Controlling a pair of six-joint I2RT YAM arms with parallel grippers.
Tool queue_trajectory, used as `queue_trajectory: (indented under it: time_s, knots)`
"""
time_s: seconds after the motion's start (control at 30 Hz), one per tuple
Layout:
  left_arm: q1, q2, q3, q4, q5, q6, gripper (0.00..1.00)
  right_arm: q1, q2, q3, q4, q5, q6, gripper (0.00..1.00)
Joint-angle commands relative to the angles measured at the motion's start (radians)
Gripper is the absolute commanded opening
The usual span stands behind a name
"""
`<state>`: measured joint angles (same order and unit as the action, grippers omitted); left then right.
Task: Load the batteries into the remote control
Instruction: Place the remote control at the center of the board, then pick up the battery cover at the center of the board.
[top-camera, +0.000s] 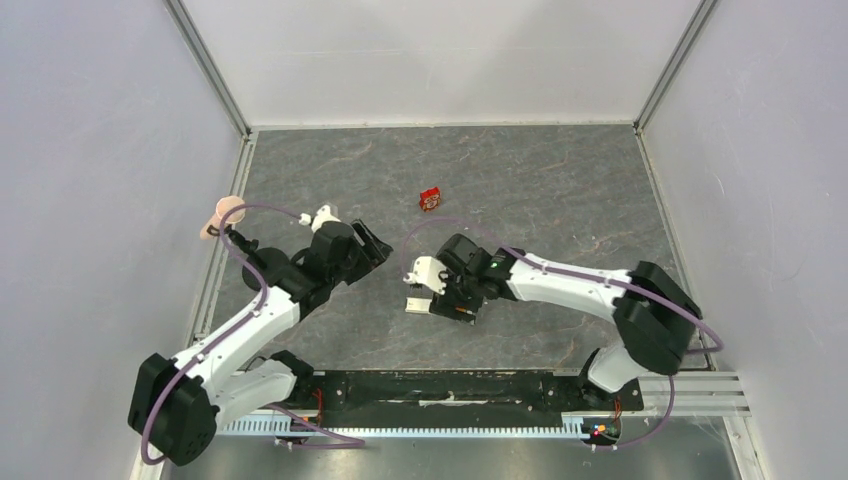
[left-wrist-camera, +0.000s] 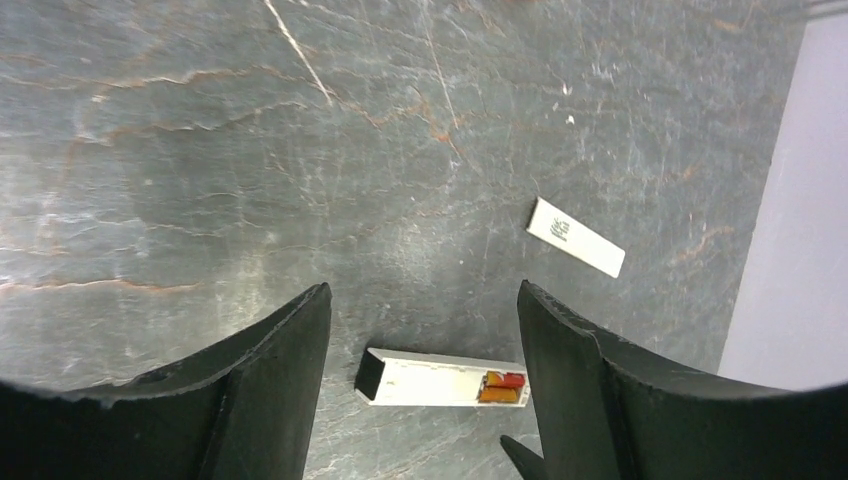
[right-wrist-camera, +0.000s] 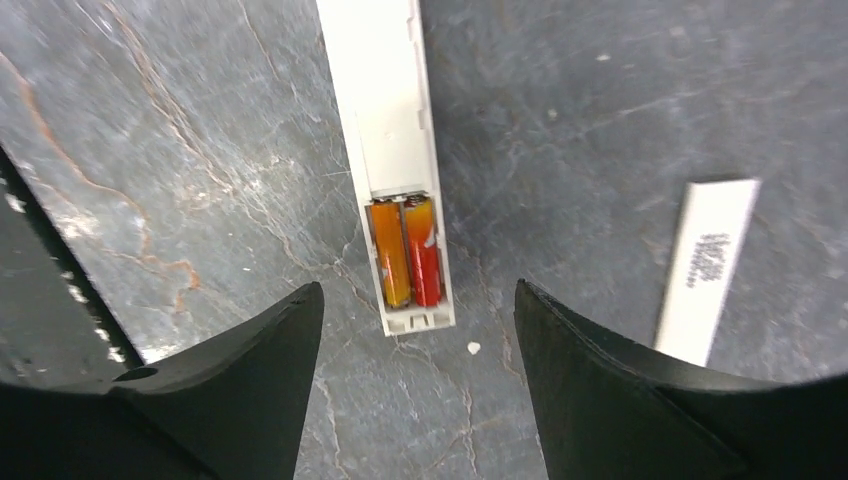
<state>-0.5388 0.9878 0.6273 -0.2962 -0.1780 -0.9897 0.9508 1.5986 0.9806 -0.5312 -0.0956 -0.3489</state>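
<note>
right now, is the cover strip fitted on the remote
No, the cover strip lies apart from the remote control, whose two batteries sit exposed.

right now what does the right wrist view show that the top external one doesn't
Only the right wrist view: two batteries lying side by side in the recess at one end of the remote control, and the printed white cover strip lying apart on the table. Only the top external view: the small red box and the left gripper off to the side. Both: the grey table and the right gripper, open over the remote control; from above only a bit of white and orange shows under it.
</note>
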Motion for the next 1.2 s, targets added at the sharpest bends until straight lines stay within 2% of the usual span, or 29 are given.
queue_trajectory:
  time_s: [0.0,0.07,0.17,0.23,0.33,0.47,0.6,0.83,1.17]
  knots:
    - [0.005,0.059,0.031,0.112,0.12,0.071,0.74,-0.035,-0.154,-0.045,0.089,0.019,0.131,0.73]
    - [0.005,0.099,0.037,0.159,0.184,0.098,0.74,-0.1,-0.226,-0.113,0.164,0.04,0.259,0.73]
    - [-0.003,0.184,0.079,0.187,0.265,0.142,0.73,-0.297,-0.297,-0.225,0.231,-0.014,0.502,0.68]
    - [-0.017,0.24,0.117,0.188,0.271,0.169,0.72,-0.398,-0.348,-0.312,0.282,0.013,0.628,0.7]
    - [-0.043,0.319,0.161,0.217,0.273,0.182,0.72,-0.492,-0.406,-0.404,0.319,0.029,0.761,0.75]
    - [-0.081,0.432,0.197,0.291,0.304,0.184,0.71,-0.575,-0.416,-0.467,0.351,0.041,0.92,0.78]
    - [-0.116,0.55,0.234,0.375,0.31,0.195,0.71,-0.626,-0.422,-0.497,0.399,0.079,0.991,0.78]
    - [-0.132,0.726,0.342,0.368,0.296,0.208,0.65,-0.673,-0.336,-0.462,0.465,0.069,0.974,0.76]
    - [-0.146,0.868,0.416,0.37,0.254,0.153,0.57,-0.676,-0.2,-0.427,0.568,-0.015,0.97,0.62]
